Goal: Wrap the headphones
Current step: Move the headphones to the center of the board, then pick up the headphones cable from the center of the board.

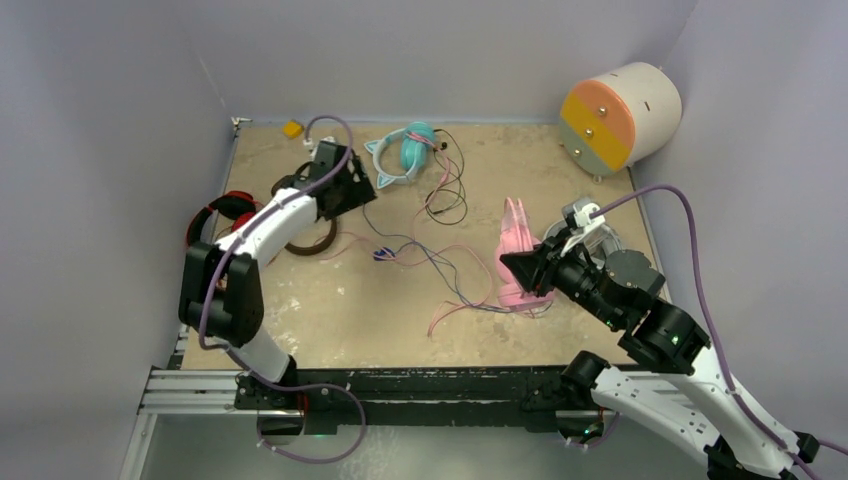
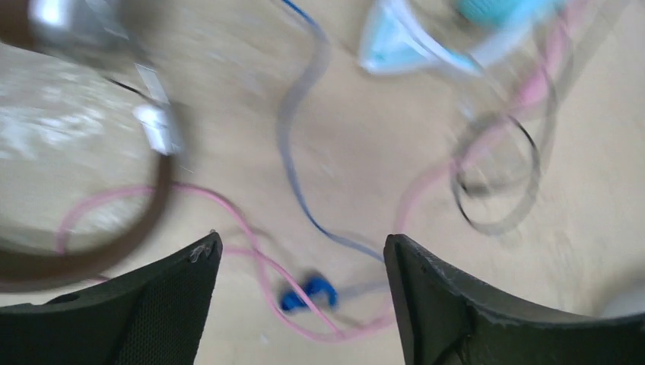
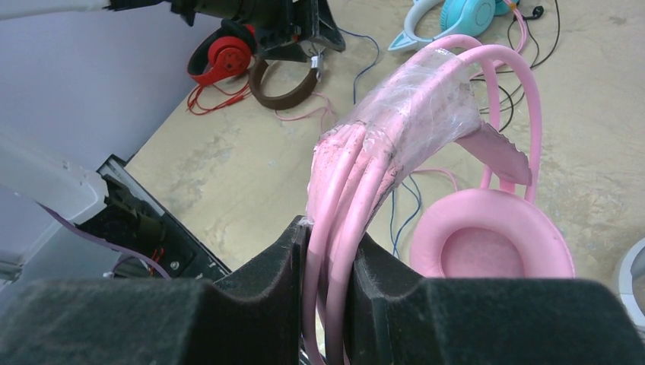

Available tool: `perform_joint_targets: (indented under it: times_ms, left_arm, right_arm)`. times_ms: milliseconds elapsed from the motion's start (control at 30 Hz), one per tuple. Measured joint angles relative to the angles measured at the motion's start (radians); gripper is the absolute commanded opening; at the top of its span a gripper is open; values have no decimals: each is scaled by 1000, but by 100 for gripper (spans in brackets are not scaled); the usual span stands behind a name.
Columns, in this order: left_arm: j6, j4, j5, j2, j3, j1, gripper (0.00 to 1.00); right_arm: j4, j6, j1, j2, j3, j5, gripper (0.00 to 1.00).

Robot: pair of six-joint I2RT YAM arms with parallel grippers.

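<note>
My right gripper (image 3: pixel 328 243) is shut on the headband of the pink headphones (image 3: pixel 426 114), where clear film wraps the band and its bundled cord. One pink ear cup (image 3: pixel 490 243) hangs just beyond the fingers. From above, that pair (image 1: pixel 515 250) stands at the table's right with the right gripper (image 1: pixel 530 265) on it. My left gripper (image 2: pixel 303 251) is open and holds nothing. It hovers over a loose pink cable (image 2: pixel 251 236) and a blue plug (image 2: pixel 308 293). The brown headphones (image 1: pixel 310 240) lie beside the left gripper (image 1: pixel 345 185). A blue cord (image 1: pixel 400 250) trails across the middle.
Teal cat-ear headphones (image 1: pixel 405 150) with a black cable loop (image 1: pixel 450 195) lie at the back. Red headphones (image 1: pixel 225 215) sit at the left edge. A round pastel drum (image 1: pixel 620 115) stands at the back right, and a grey-white rounded thing (image 1: pixel 595 225) sits behind the right arm.
</note>
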Motion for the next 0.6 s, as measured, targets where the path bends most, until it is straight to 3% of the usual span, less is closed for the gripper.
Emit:
perform_joint_targets:
  times_ms: [100,133,333,600]
  left_arm:
    - [14,-6,12,-90,-29,-133,48]
    - [13,-1,21,-130,-54,-177,46]
    - [-4,-5,19,-282,-172,-380,51]
    - [-39,-38,-51,-148,-136,-498,50]
  right_arm:
    - [-4,0,0,-1,0,-3,25]
    - [-5,0,0,-1,0,-3,25]
    - [-5,0,0,-1,0,-7,25]
    - [-5,1,0,-9,-4,-23,25]
